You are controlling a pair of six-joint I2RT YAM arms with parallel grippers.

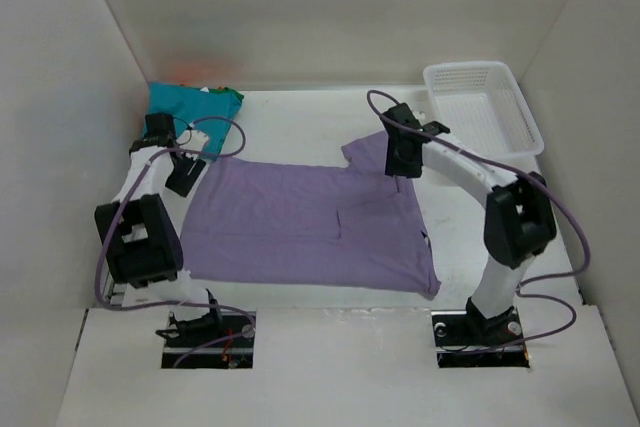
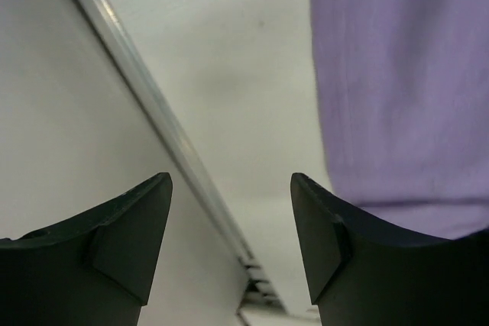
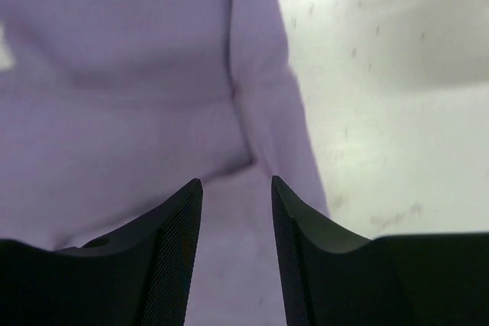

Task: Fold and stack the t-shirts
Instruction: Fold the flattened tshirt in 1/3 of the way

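the lavender purple cloth t-shirt is lying spread flat in the middle of the white counter, with one short sleeve poking out at its far right corner. the left fingers are hanging just off the shirt's left edge. they're standing spread apart, only bare counter between them, gripping nothing. the right fingers are hovering over the shirt's far right part, beside the sleeve seam. they're parted too and pinching nothing, purple cloth showing in the gap. just beyond the shirt's far left corner a folded teal cloth t-shirt is sitting by the back wall. past the shirt's far right corner a white plastic lattice basket is resting, apart from it.
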